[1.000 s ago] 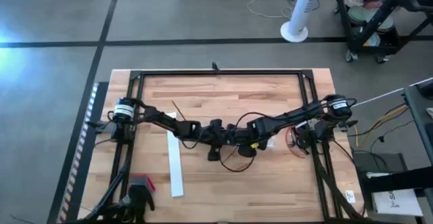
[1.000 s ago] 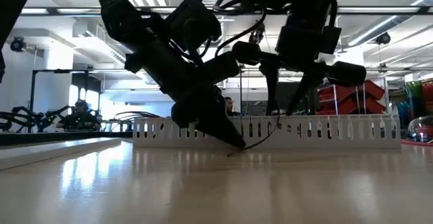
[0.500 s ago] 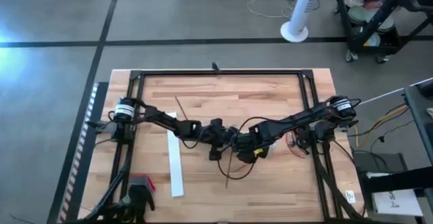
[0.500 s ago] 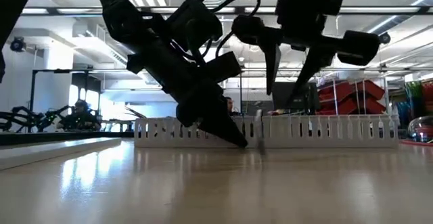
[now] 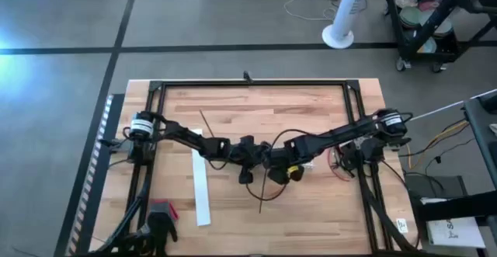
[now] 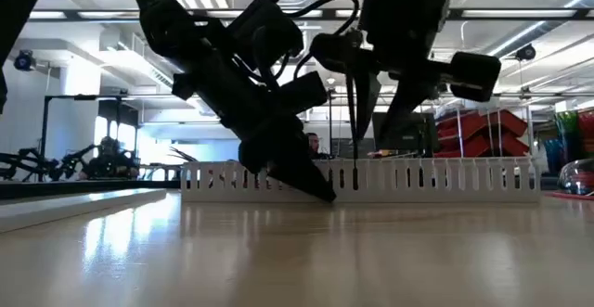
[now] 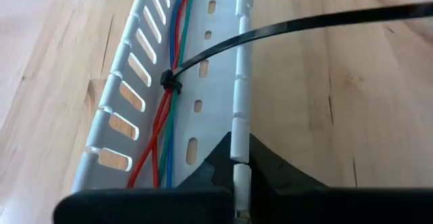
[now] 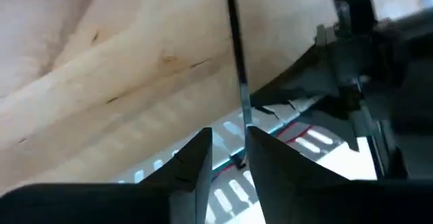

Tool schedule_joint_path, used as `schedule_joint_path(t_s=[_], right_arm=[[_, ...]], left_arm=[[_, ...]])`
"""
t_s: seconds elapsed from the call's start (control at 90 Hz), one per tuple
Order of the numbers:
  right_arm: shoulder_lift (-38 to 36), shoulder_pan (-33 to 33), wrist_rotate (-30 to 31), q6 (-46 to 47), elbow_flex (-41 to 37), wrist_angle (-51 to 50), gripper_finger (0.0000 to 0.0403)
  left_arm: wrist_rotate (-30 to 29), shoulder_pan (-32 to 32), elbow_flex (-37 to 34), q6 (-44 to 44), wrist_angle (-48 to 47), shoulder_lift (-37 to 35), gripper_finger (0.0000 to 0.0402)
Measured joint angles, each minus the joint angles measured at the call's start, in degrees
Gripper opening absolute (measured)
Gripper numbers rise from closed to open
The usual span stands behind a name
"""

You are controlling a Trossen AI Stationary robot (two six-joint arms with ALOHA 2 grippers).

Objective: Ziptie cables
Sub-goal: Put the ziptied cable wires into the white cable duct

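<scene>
The cables (image 7: 166, 122) are red, green and blue wires lying in a white slotted duct (image 7: 210, 68) at the table's middle. A black zip tie (image 7: 270, 28) is looped round them; its head (image 7: 170, 83) sits on the bundle and its tail (image 5: 263, 193) points toward the near edge. My left gripper (image 7: 237, 162) is shut on the duct. My right gripper (image 8: 229, 146) hovers just right of it (image 5: 276, 169). Its fingers are a narrow gap apart, with the tie's tail (image 8: 235, 68) between them. My left gripper pinches the duct's side wall (image 7: 237, 139) between its two fingers, slanting down from the table's left, at the wall's top edge. The duct rests on the table. My right gripper's fingers (image 8: 260, 158) flank the tie's tail; I cannot tell whether they touch it.
A long white flat strip (image 5: 200, 185) lies left of centre, running toward the near edge. A red and black object (image 5: 160, 213) sits at the near left. Loose red wires (image 5: 338, 164) lie by the right arm's base. A black frame (image 5: 248, 85) borders the table.
My right gripper rose, then came back down and toward my left gripper, and the gap between its fingers has narrowed. The tie's tail, a curved loop a second ago, now runs nearly straight toward the near edge. My left gripper has kept still on the duct.
</scene>
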Motion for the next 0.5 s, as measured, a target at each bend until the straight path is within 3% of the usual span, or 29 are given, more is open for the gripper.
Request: schedule_joint_path(t_s=[0.144, 0.256, 0.5], right_arm=[[-1.48, -0.05, -0.97, 7.36, -1.73, 0.37, 0.0063], [-4.34, 0.63, -1.14, 13.17, -7.72, 6.4, 0.0052], [-11.92, 6.45, 11.33, 14.07, -26.89, 41.76, 0.0043]], left_arm=[[0.4, 0.0, -3.0, -1.38, 8.09, -0.36, 0.0], [1.58, 0.19, -5.92, -3.02, 13.51, -0.53, 0.0], [1.66, 0.24, -7.87, -3.78, 16.79, -0.62, 0.0]])
